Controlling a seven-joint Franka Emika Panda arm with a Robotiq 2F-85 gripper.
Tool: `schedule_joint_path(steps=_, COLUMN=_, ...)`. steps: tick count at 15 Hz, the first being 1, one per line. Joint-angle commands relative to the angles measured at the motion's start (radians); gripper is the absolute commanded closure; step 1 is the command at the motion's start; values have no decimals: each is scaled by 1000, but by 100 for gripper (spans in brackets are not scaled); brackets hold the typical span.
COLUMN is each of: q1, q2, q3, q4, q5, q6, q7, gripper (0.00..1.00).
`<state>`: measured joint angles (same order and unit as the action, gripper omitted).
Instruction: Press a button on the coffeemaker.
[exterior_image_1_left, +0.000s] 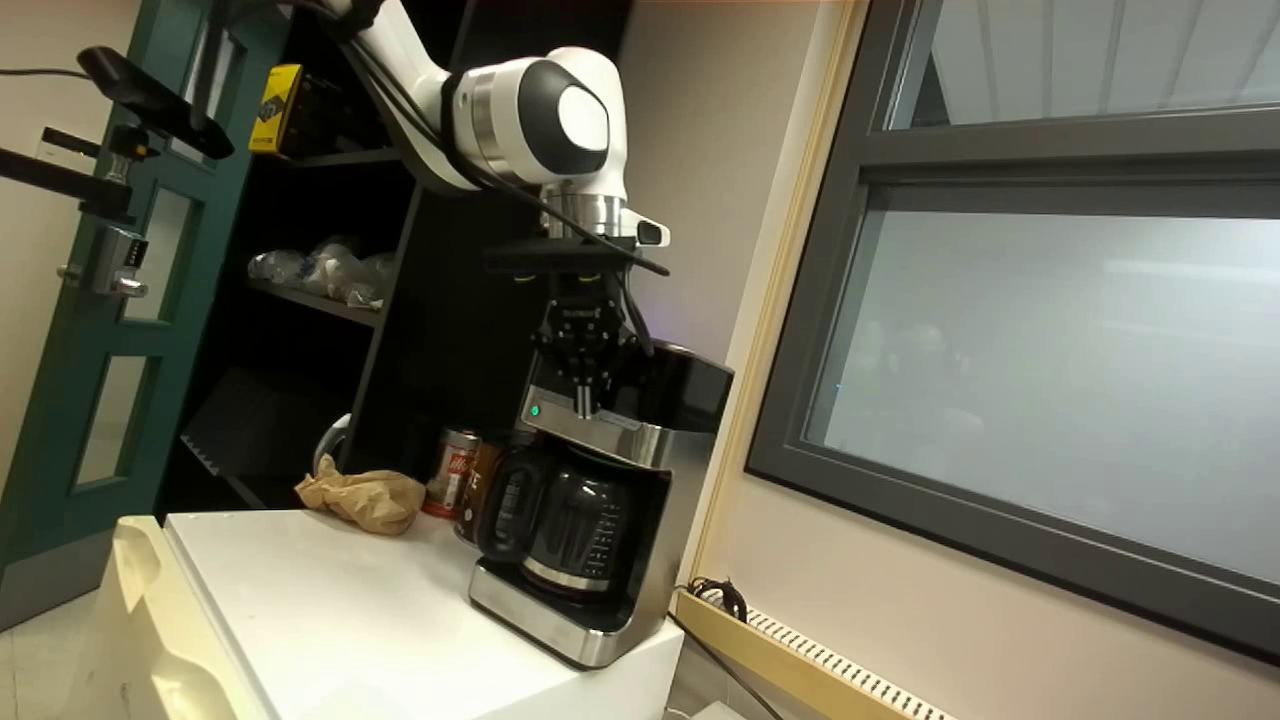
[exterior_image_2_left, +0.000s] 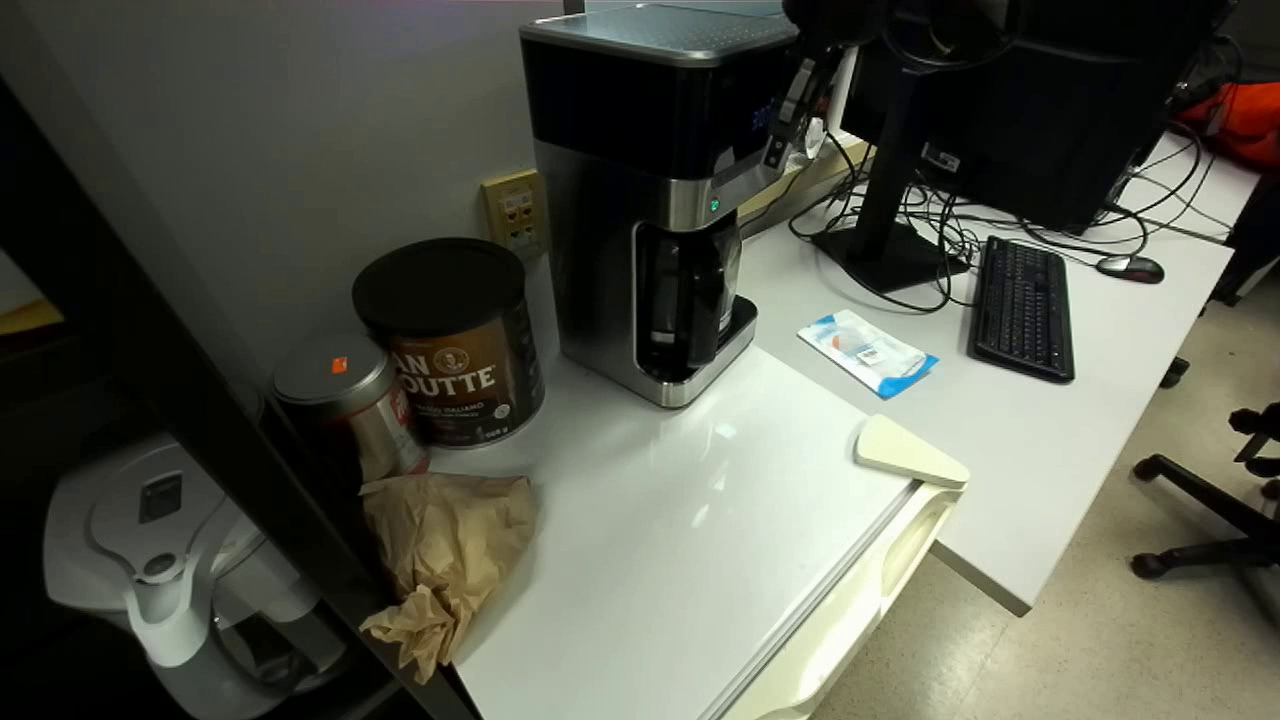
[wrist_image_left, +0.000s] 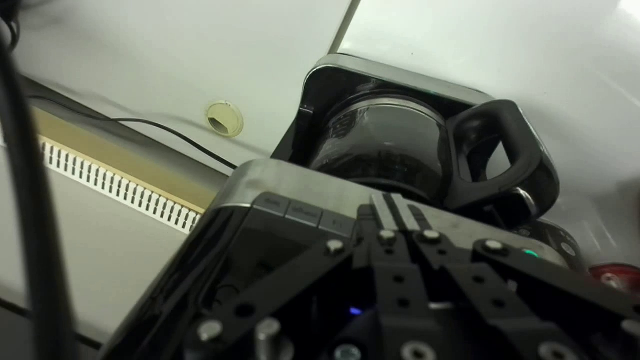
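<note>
The black and silver coffeemaker (exterior_image_1_left: 687, 500) stands upright near the wall; it also shows in an exterior view (exterior_image_2_left: 600, 250). Its dark glass carafe (wrist_image_left: 385, 142) sits inside. Along the silver control strip, grey buttons (wrist_image_left: 303, 213) show left of the fingers in the wrist view, and a green-lit button (exterior_image_2_left: 714, 204) glows at the end. A bluish display (exterior_image_2_left: 762, 118) is above. My gripper (wrist_image_left: 393, 200) points down with fingers together, holding nothing. In an exterior view its fingertips (exterior_image_1_left: 585, 403) overlap the strip. I cannot tell whether they touch it. The fingers hide part of the strip.
A large brown coffee can (exterior_image_2_left: 450, 370), a smaller silver and red can (exterior_image_2_left: 345, 400) and a crumpled paper bag (exterior_image_2_left: 450, 560) stand beside the coffeemaker. A monitor (exterior_image_2_left: 980, 130) and keyboard (exterior_image_2_left: 1022, 305) are on its other side. A wall and window (exterior_image_1_left: 1040, 380) lie close by.
</note>
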<state>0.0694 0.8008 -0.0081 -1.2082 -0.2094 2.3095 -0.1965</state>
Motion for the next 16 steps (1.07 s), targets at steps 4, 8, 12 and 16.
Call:
schedule_joint_path(steps=4, q1=5, q2=-74, q3=-3, q4=-86, q5=-22, q6=74, q7=-7, gripper=100)
schedule_joint_path(steps=8, q1=4, q2=-105, q3=2, q4=-130, q5=-23, q6=56, q7=-27, gripper=100)
schedule_joint_path(steps=12, q1=24, q2=-175, q3=-20, q4=-231, q5=-85, q6=-1, q7=-30, gripper=100)
schedule_joint_path(steps=16, q1=36, q2=-275, q3=-39, q4=-371, q5=-180, q6=-28, q7=-14, gripper=100)
